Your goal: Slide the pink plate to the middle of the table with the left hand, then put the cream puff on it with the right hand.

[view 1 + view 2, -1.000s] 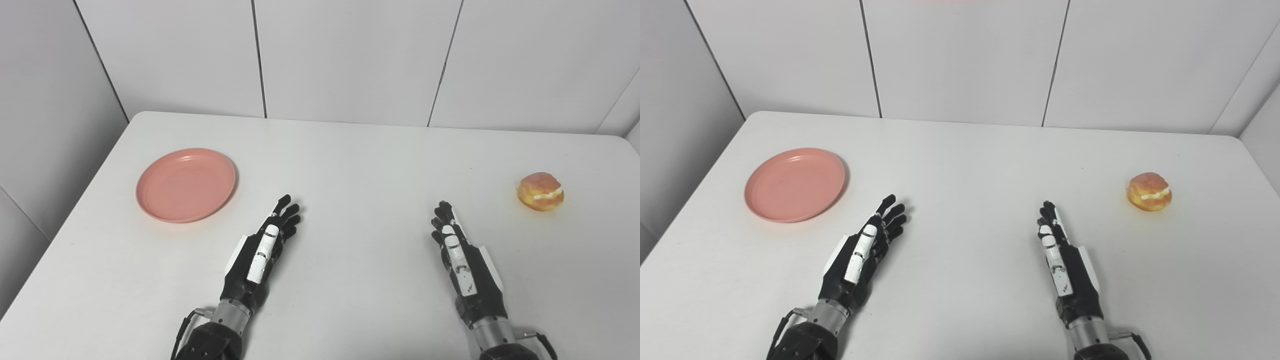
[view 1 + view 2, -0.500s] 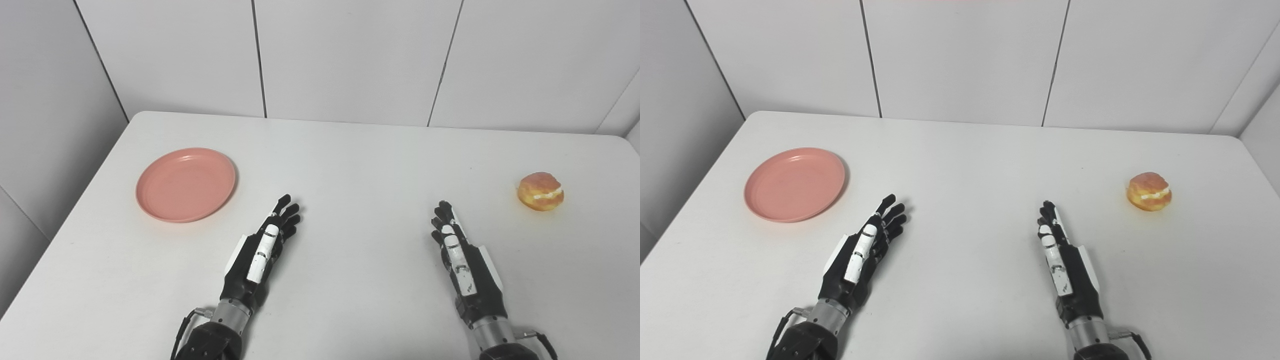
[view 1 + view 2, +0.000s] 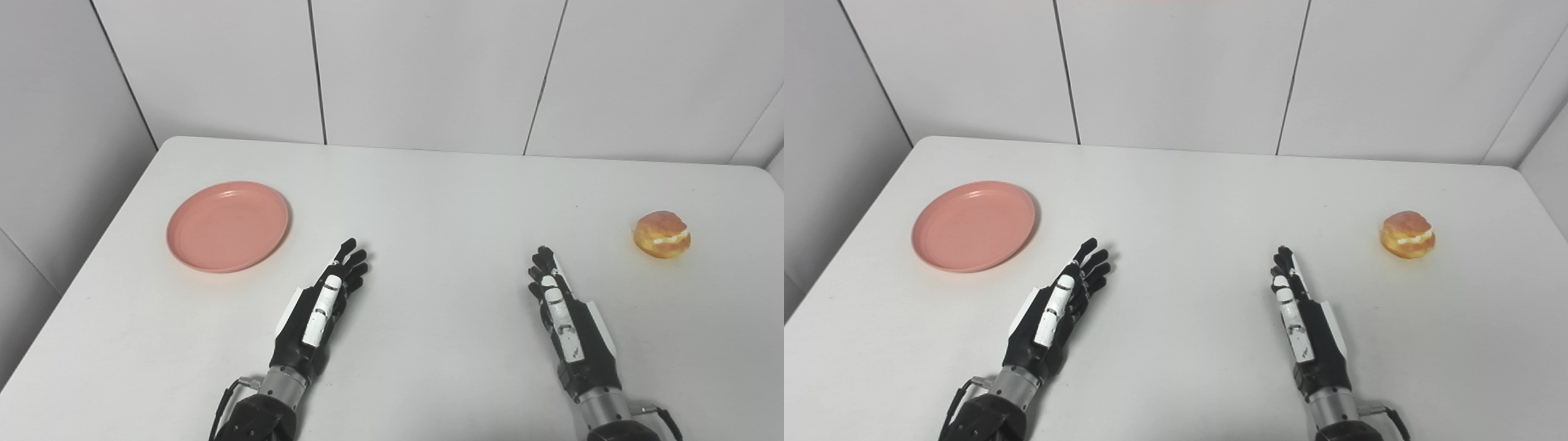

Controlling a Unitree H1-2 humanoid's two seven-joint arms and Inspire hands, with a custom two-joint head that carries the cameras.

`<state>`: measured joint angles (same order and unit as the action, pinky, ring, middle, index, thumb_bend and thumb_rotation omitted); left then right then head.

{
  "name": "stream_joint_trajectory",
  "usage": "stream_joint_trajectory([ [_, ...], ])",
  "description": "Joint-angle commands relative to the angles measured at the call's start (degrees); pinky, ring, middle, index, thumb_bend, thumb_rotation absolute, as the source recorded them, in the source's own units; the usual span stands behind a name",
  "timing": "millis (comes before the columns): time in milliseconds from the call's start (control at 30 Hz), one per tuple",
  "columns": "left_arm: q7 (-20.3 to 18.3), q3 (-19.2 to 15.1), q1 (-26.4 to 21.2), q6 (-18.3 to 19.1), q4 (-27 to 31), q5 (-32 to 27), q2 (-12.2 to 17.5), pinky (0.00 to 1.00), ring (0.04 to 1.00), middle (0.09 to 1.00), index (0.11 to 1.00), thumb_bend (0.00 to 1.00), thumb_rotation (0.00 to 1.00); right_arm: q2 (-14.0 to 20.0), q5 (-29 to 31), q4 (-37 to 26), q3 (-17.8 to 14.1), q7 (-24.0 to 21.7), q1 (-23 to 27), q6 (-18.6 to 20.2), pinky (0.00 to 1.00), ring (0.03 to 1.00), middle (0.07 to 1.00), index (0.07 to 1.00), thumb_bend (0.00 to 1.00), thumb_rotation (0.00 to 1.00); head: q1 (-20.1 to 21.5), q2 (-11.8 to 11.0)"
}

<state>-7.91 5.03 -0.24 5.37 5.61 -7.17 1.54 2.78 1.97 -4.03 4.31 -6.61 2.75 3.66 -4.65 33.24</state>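
A round pink plate [image 3: 227, 225] lies flat on the left part of the white table [image 3: 429, 202]. A golden cream puff [image 3: 662, 234] with a white filling line sits near the right edge. My left hand [image 3: 318, 306] rests on its edge near the table's front, fingers stretched out and holding nothing, to the right of the plate and nearer to me. My right hand [image 3: 566, 318] lies the same way, open and empty, well to the left of the cream puff and nearer the front.
White panelled walls [image 3: 429, 67] rise behind the table and along its left side. The table's left edge [image 3: 92, 257] runs close to the plate, and the right edge lies just past the cream puff.
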Motion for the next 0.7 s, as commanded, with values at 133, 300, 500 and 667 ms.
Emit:
stream_joint_trajectory([
  [133,-0.1,1.0,0.5,-0.6,-5.1,0.9,-0.9,1.00,1.000,1.000,1.000,0.42,1.00,0.6,1.5,3.6,-0.2,-1.3,-0.1,-1.8,0.99,0.998,1.000,1.000,0.18,1.00,-3.4,-2.6],
  [300,0.5,1.8,-0.4,-4.0,-9.1,2.7,-2.1,1.00,1.000,1.000,1.000,0.42,1.00,1.7,3.4,6.5,-1.1,-2.6,0.1,-5.1,1.00,1.000,1.000,1.000,0.17,1.00,-9.0,-6.0],
  [500,1.0,2.3,-1.1,-5.0,-11.5,4.6,-3.3,1.00,0.996,1.000,1.000,0.43,1.00,2.3,4.6,7.7,-1.9,-3.5,0.3,-6.3,1.00,1.000,1.000,1.000,0.13,1.00,-12.5,-7.8],
  [667,1.3,2.9,-1.5,-5.2,-12.1,6.2,-3.8,0.98,0.989,0.998,0.994,0.43,1.00,3.0,4.5,8.3,-1.9,-4.2,0.6,-7.7,1.00,1.000,1.000,1.000,0.09,1.00,-14.7,-8.2],
])
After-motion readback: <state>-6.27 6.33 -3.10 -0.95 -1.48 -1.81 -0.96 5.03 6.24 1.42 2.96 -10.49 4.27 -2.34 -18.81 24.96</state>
